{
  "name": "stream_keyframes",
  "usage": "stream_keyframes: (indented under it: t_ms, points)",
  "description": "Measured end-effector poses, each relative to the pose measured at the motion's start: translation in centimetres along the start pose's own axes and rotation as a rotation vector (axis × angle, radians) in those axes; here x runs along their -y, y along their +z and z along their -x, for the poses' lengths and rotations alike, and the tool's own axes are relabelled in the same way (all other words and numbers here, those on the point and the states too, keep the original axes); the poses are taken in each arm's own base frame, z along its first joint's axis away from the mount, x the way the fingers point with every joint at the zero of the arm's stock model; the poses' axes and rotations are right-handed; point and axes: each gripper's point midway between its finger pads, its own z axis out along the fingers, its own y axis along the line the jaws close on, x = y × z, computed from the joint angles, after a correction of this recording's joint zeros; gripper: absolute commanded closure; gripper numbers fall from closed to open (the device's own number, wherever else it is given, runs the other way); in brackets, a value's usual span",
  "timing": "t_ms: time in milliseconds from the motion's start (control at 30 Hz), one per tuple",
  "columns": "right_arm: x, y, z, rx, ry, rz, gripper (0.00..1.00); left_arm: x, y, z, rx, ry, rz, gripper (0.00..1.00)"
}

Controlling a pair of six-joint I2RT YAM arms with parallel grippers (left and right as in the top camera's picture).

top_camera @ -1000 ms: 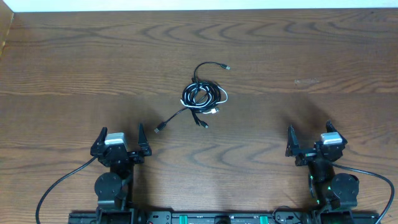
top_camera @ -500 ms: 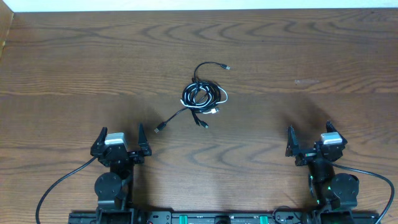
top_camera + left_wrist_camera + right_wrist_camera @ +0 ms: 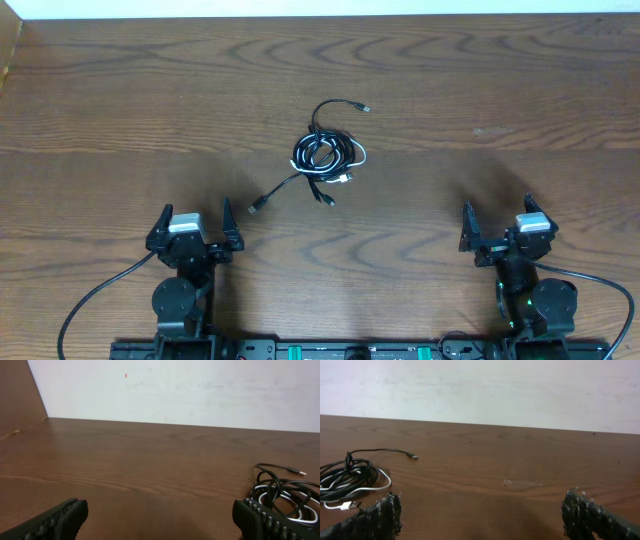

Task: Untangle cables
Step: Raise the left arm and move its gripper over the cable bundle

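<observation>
- Your left gripper (image 3: pixel 193 226) and right gripper (image 3: pixel 498 224): jaws apart, empty.
- The cables (image 3: pixel 325 158) lie bunched ahead, between both grippers, tails stretching diagonally near-left to far-right.
- Dark wood table (image 3: pixel 520 90); white wall (image 3: pixel 200 390) beyond.

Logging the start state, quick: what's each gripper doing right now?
Left gripper: open, holding nothing.
Right gripper: open, holding nothing.

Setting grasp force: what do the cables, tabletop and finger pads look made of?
Cables: thin black cords plus one white cord, smooth with a slight sheen, likely plastic or rubber jacket. Table: dark brown wood grain, satin finish; real wood or laminate unclear. Finger pads: matte black, ribbed, possibly rubber or printed plastic.
</observation>
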Motion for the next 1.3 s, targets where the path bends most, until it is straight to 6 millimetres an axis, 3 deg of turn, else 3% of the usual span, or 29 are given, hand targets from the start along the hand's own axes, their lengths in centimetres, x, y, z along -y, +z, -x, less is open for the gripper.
stream_keyframes:
  t_ms: [100,300,467,733,933,1133,1300]
  points:
    - [0.0,0.0,0.0,0.0,0.0,0.0,0.0,-0.5,0.1,0.6,0.032,-0.003,0.028,0.02]
    - [0.0,0.0,0.0,0.0,0.0,0.0,0.01,0.1,-1.1,7.2,0.301,-0.024,-0.004,0.02]
    - [0.0,0.0,0.0,0.0,0.0,0.0,0.01,0.7,-2.6,11.0,0.351,-0.021,-0.045,0.02]
    - [0.0,0.0,0.0,0.0,0.0,-0.001,0.01,1.9,-5.9,17.9,0.234,-0.028,-0.115,0.02]
    - [0.1,0.0,0.0,0.0,0.0,-0.007,0.01,3.6,-5.5,21.9,0.003,-0.035,-0.19,0.02]
    - [0.2,0.0,0.0,0.0,0.0,-0.011,0.01,5.6,-3.0,22.3,-0.317,-0.06,-0.283,0.02]
    - [0.2,0.0,0.0,0.0,0.0,-0.011,0.01,7.5,0.0,19.7,-0.597,-0.109,-0.36,0.02]
